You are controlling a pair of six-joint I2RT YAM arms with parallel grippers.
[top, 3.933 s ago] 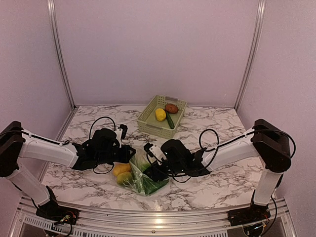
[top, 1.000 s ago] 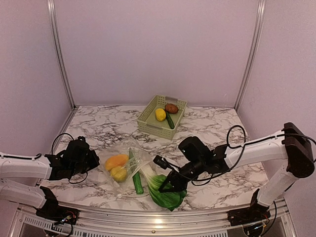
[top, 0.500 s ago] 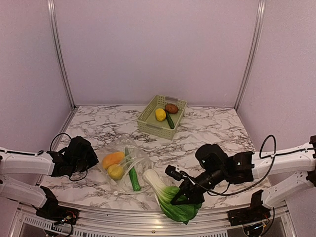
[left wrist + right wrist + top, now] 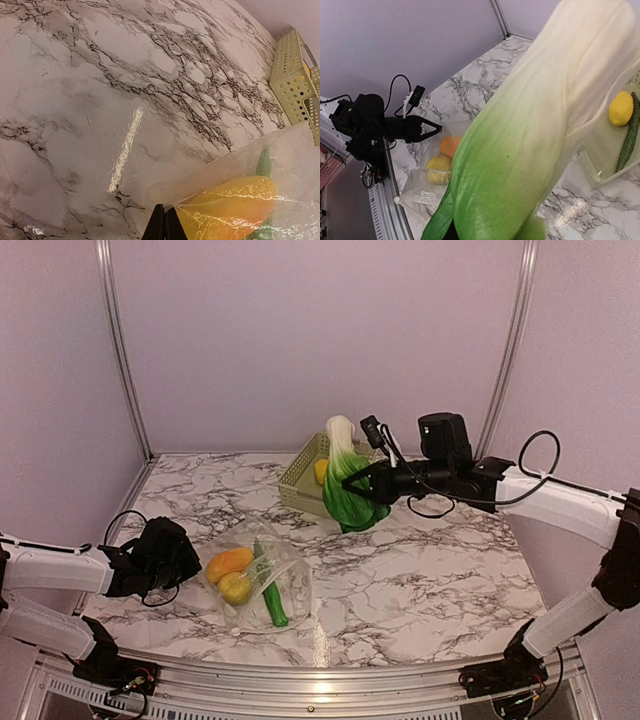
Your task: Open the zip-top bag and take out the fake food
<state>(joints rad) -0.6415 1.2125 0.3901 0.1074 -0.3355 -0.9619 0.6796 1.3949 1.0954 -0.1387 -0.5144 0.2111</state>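
Note:
The clear zip-top bag (image 4: 262,580) lies on the marble at front left. It holds an orange-yellow mango (image 4: 230,563), a yellow lemon (image 4: 236,588) and a long green pod (image 4: 272,600). My left gripper (image 4: 190,565) is shut on the bag's left corner; in the left wrist view its fingertips (image 4: 164,226) pinch the film beside the mango (image 4: 235,205). My right gripper (image 4: 370,483) is shut on the green end of the white-green leafy vegetable (image 4: 343,475), held upright in the air at the basket. That vegetable (image 4: 530,140) fills the right wrist view and hides the fingers.
The pale green slotted basket (image 4: 298,483) stands at the back centre, partly behind the leafy vegetable, with a yellow lemon (image 4: 621,107) and a green cucumber (image 4: 627,140) inside. Purple walls close in the table on three sides.
My right arm has lifted the leafy vegetable from the front edge of the table up and back to the basket. The left gripper has kept hold of the bag corner.

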